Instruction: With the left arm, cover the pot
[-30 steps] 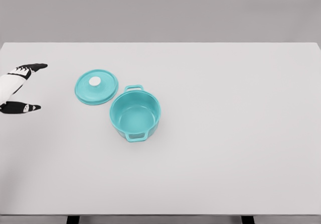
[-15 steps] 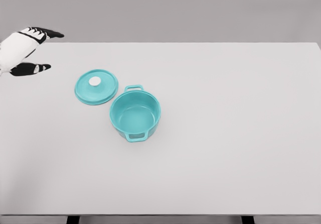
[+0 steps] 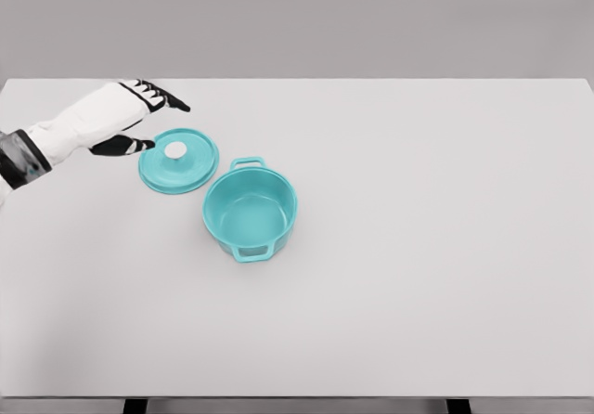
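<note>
A teal pot (image 3: 250, 213) with two small handles stands uncovered on the white table (image 3: 418, 247), left of the middle. Its teal lid (image 3: 178, 161), with a white knob (image 3: 175, 151) on top, lies flat on the table just up and left of the pot, its edge close to the pot's far handle. My left hand (image 3: 158, 122) reaches in from the left edge and hovers at the lid's upper left, fingers spread above and thumb below, holding nothing. It does not touch the lid.
Behind the table's far edge there is only a plain grey wall (image 3: 297, 15).
My left hand has travelled from the left edge rightward and toward the lid, with more of the forearm now in view. Pot and lid have not moved.
</note>
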Controlling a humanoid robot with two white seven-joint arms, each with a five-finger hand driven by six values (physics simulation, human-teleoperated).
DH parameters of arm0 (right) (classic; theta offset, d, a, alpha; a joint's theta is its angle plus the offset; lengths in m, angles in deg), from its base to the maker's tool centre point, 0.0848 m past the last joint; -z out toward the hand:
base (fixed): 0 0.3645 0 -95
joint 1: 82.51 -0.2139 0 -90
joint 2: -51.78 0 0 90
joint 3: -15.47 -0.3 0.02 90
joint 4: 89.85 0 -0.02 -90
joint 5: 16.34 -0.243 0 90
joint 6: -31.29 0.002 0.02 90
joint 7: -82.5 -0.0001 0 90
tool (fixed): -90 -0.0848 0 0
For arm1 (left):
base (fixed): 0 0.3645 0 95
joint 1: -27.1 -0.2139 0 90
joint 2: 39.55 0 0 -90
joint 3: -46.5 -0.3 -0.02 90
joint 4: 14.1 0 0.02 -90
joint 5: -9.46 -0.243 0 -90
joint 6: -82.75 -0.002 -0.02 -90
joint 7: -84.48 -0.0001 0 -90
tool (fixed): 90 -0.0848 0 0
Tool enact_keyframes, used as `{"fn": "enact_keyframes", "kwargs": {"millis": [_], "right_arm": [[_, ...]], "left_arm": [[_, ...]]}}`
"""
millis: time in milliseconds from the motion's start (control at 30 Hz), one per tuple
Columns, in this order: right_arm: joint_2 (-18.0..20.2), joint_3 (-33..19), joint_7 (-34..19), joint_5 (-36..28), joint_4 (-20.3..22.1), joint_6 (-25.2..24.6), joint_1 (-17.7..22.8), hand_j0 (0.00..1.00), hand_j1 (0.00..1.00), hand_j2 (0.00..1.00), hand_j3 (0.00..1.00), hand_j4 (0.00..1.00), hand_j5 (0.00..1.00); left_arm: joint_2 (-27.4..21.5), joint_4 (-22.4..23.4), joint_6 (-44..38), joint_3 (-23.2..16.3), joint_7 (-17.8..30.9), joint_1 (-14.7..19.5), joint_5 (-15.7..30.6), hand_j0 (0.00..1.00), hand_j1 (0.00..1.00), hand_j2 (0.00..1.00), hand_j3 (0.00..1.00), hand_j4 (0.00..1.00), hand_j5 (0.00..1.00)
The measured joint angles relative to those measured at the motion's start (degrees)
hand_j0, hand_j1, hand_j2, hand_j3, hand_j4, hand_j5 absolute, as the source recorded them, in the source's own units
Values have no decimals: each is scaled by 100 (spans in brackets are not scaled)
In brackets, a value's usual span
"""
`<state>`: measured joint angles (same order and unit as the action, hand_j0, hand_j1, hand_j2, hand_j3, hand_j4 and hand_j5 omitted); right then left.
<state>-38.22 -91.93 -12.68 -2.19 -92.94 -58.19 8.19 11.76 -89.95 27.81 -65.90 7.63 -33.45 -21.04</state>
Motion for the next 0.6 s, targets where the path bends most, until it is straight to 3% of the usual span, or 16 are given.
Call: {"fn": "enact_keyframes", "kwargs": {"millis": [267, 600], "right_arm": [[0, 0, 0, 0, -1, 0, 0, 100, 100, 100, 100, 100, 100], [0, 0, 0, 0, -2, 0, 0, 100, 100, 100, 100, 100, 100]], "left_arm": [[-63, 205, 0, -462, -2, 176, -24, 81, 81, 81, 81, 81, 81], [-60, 429, 0, -710, -2, 255, -54, 79, 79, 79, 79, 79, 79]]}}
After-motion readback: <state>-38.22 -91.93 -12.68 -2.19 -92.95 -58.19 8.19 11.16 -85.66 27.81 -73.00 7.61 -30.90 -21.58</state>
